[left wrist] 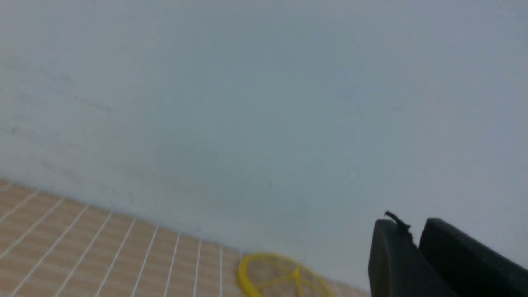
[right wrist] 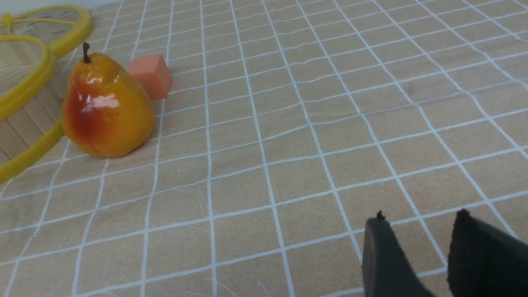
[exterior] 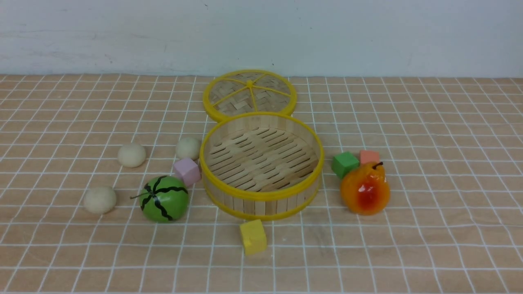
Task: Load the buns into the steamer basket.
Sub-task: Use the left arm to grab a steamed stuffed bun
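While buns (exterior: pixel 131 155) lie left of steamer basket (exterior: pixel 261 206) | lid (exterior: pixel 249 96) behind

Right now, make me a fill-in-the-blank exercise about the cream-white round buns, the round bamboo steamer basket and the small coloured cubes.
The cream-white round buns lying on the checked cloth, outside the round bamboo steamer basket, number ____.
The flat woven yellow-rimmed lid lies just ____ the basket, seen from the robot.
The small cube in front of the basket is coloured ____.
The green black-striped toy beside the pink cube is a ____.
Missing words: three; behind; yellow; watermelon.
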Tool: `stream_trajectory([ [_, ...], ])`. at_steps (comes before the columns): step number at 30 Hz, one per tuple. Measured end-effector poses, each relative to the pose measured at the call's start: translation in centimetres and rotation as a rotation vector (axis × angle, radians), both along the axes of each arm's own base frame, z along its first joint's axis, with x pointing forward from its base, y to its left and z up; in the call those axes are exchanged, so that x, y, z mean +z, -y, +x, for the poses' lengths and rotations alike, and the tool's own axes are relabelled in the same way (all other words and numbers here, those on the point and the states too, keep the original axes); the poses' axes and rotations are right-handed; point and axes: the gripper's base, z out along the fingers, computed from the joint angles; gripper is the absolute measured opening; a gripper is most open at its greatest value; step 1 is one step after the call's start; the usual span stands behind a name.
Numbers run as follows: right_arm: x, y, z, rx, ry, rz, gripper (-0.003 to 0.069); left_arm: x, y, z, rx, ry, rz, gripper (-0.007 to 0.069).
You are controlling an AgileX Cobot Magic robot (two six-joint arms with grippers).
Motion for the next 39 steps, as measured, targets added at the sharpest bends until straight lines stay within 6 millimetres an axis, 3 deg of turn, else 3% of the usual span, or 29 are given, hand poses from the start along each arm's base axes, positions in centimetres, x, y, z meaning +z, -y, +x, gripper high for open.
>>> stream_trajectory([
  [4,0.0,0.0,0.0,0.0,0.0,0.0,0.0241,-0.3,0.1,2.5,0.014,-0.257,0.003,0.0103],
  [9,0.0,0.0,0.0,0.0,0.0,0.0,0.0241,-3.4,0.1,5.7,0.043,-0.607,0.048,0.0109],
  [15,0.0,0.0,0.0,0.0,0.0,0.0,0.0241,-6.1,0.5,8.8,0.042,-0.833,0.046,0.0112],
  [21,0.0,0.0,0.0,0.0,0.0,0.0,0.0241,-7.6,1.0,12.1,0.029,-0.918,0.024,0.0122],
  [30,0.0,0.0,0.0,0.0,0.0,0.0,0.0241,-6.8,1.5,18.2,0.033,-1.007,0.028,0.0137],
  [33,0.0,0.0,0.0,0.0,0.0,0.0,0.0241,-6.6,1.8,21.7,0.034,-1.038,0.031,0.0153],
  [34,0.0,0.0,0.0,0.0,0.0,0.0,0.0241,-6.6,1.8,21.9,0.035,-1.04,0.031,0.0154],
  [39,0.0,0.0,0.0,0.0,0.0,0.0,0.0241,-8.4,2.2,27.2,0.045,-1.122,0.059,0.019],
])
